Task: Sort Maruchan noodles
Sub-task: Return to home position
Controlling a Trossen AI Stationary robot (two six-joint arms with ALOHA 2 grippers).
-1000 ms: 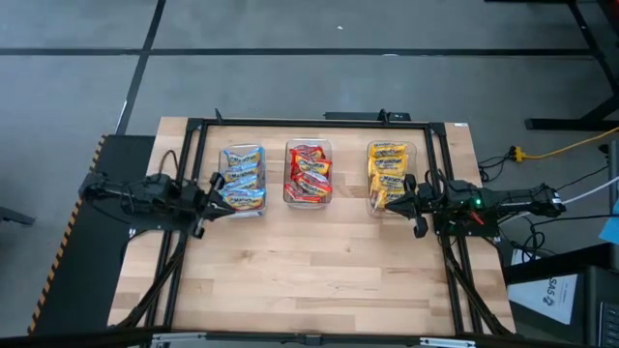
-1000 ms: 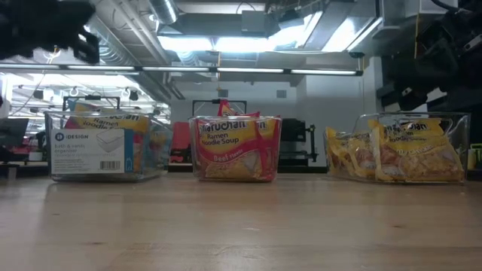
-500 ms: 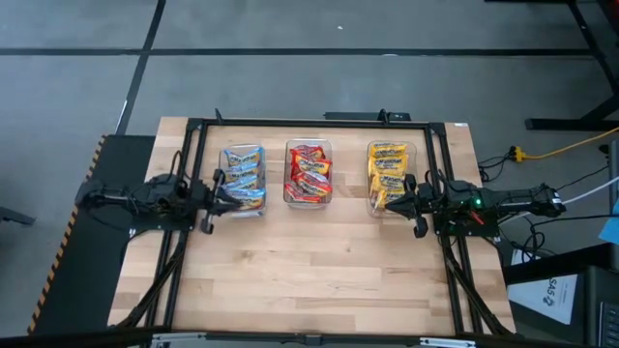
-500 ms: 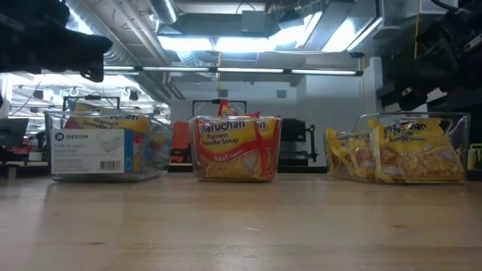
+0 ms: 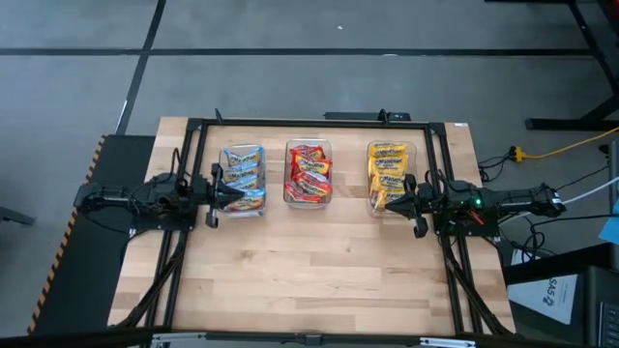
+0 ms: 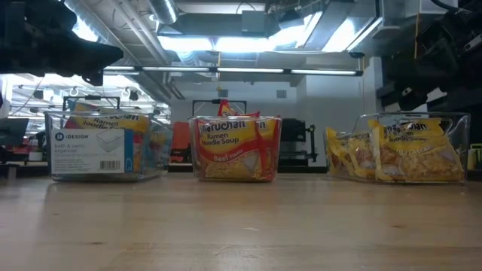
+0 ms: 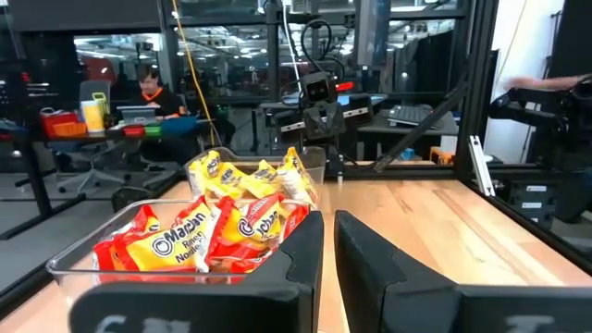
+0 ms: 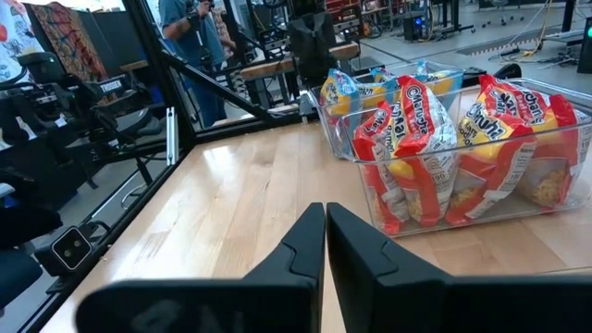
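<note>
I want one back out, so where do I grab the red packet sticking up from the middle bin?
Pinch the top edge of the red packet, poking above the middle bin rim, straight down from above. It stands upright and clear walls cover its sides, so a side approach looks blocked.

My left arm lies low and stretched inward, its left gripper [image 5: 217,189] level, fingers [image 7: 301,261] drawn almost together. My right arm mirrors it opposite, the right gripper [image 5: 404,201] level, fingers [image 8: 298,252] pressed closed
</note>
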